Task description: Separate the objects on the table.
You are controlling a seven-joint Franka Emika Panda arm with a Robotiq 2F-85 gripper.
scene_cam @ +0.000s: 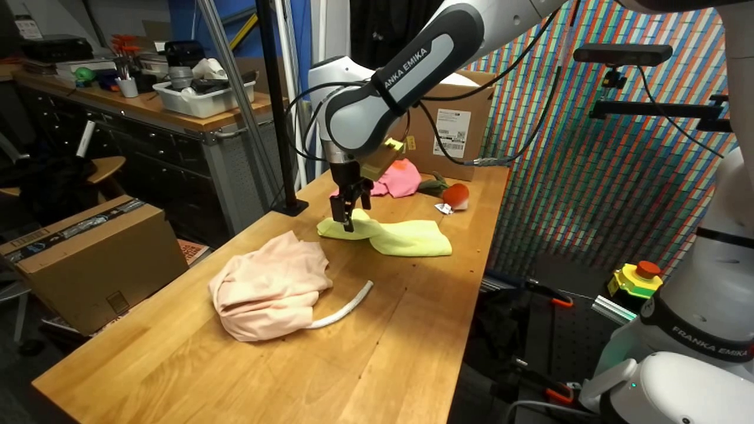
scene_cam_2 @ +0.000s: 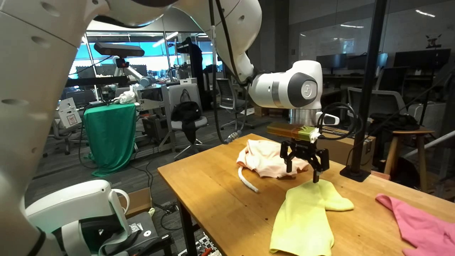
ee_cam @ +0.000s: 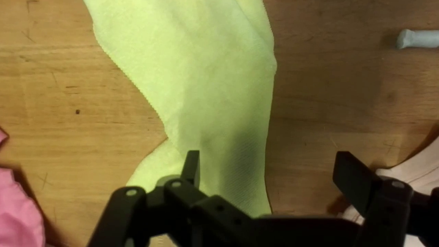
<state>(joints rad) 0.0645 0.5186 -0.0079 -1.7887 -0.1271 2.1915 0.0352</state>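
Yellow cloth (scene_cam: 409, 237) lay apart between pink cloth (scene_cam: 402, 178) and beige cloth (scene_cam: 268, 288); gripper (scene_cam_2: 302, 174) hung spread over its edge, contact unclear. We judged separation nearly done; next called for lowering gripper to yellow cloth.

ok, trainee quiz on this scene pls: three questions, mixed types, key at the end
1. Of the pink cloth, the yellow-green cloth and the beige cloth, which lies between the other two on the table?
2. True or false: the gripper stands open and holds nothing.
3. Fill in: in both exterior views, the white cord sticks out from the edge of the ____ cloth.

Key:
1. The yellow-green cloth.
2. True.
3. Beige.
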